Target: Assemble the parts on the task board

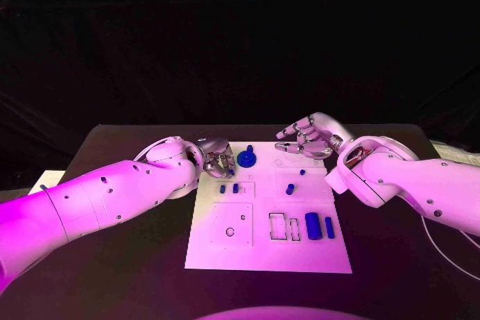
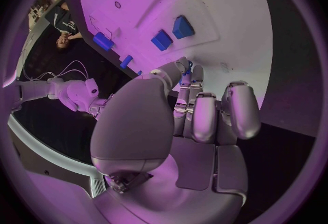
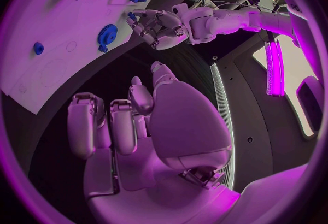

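Hovering my left hand (image 1: 213, 158) over the far left corner of the task board (image 1: 268, 257), right beside the blue gear (image 1: 247, 157) that stands near the board's far edge. The fingers are curled in toward each other, and the right wrist view shows the fingertips bunched close to the gear, but honestly I cannot tell whether they're pinching anything or just near it. My right hand (image 1: 308, 139) sits off the far right corner of the board, above the black surface (image 1: 120, 264), fingers loosely spread and curved with nothing in them. The board itself lies in the middle of the surface, long side running away from me. On it, two small blue pegs (image 1: 229, 189) stand side by side in a framed square on the left, a short blue peg (image 1: 290, 189) sits toward the right with a tinier blue piece (image 1: 302, 172) beyond it, and nearer to me on the right a fat blue cylinder (image 1: 313, 225) lies just beside a thin blue bar (image 1: 329, 227). Next to those are rectangular cutouts (image 1: 283, 225), and on the left a bigger square panel (image 1: 231, 224) with a small round hole in it.
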{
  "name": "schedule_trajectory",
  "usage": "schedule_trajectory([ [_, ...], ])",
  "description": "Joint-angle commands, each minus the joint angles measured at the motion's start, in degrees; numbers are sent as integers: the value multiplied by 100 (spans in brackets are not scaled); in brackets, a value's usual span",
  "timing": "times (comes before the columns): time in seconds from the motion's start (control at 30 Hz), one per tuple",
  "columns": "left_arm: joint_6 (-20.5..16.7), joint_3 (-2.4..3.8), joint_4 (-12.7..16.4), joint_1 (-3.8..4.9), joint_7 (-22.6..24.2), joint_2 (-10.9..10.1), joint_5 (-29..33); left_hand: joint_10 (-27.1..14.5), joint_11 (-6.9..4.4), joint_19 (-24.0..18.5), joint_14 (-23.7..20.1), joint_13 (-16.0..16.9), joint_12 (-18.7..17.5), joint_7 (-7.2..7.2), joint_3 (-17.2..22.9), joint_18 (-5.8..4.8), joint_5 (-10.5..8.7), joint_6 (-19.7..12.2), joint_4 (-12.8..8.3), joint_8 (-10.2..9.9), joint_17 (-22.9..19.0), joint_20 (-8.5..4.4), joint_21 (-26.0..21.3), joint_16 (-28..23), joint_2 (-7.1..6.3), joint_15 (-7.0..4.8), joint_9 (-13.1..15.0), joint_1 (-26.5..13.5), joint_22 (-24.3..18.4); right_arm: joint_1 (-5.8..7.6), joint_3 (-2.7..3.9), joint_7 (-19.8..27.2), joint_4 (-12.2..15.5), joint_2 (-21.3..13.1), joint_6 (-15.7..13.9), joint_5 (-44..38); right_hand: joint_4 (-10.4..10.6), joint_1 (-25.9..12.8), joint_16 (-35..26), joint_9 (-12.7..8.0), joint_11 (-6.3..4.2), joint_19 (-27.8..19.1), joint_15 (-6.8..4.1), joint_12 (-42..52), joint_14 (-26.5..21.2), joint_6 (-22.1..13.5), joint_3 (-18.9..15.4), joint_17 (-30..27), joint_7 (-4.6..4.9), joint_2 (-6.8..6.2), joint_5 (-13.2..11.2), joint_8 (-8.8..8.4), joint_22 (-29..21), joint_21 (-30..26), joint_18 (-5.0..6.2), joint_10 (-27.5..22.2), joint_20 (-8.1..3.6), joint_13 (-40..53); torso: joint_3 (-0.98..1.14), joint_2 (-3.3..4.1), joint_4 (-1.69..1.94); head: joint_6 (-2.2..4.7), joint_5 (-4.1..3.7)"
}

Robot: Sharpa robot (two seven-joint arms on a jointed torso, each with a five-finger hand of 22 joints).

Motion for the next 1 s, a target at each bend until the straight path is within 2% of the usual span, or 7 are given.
schedule_trajectory([
  [0.03, 180, -6, -12, -12, -124, 19, -103, 41, -17, 19, 196, -2, -40, -14, 8, -72, -34, 31, 11, -27, -13, 12, 15, -8, -2, -31, -4, -85, 129, -4, 0, 9, 8, 5, 65, -53, -9, -2, -27, 10, -17, -27, -40, -18, 442, 35, -8, 810, 14, 39, 39, -8, 8, -21, 37, -25, -12, -5, -7, 1, 5, 6, 2],
  [0.73, 165, -8, -15, -43, -83, 75, -93, 105, -44, 24, 192, 9, -48, -46, -9, -75, -35, 90, 2, -14, -31, 4, 36, -6, 26, -49, -3, -109, 152, -4, 0, 9, -8, 17, 76, -41, -9, -2, -27, 10, -17, -27, -40, -18, 442, 35, -8, 810, 14, 39, 39, -8, 8, -21, 37, -25, -12, -5, 0, 0, -1, -21, 0],
  [1.0, 162, -8, -1, -44, -80, 71, -75, 128, -54, 23, 190, 14, -49, -56, -16, -74, -36, 114, -6, -7, -42, -1, 34, -8, 31, -56, -2, -112, 153, -6, 0, 8, -16, 27, 81, -38, -4, -5, -32, 11, -17, -29, -41, -15, 442, 41, -13, 807, 14, 45, 42, -7, -3, -30, 39, -23, -13, -7, -3, 0, 2, -26, -3],
])
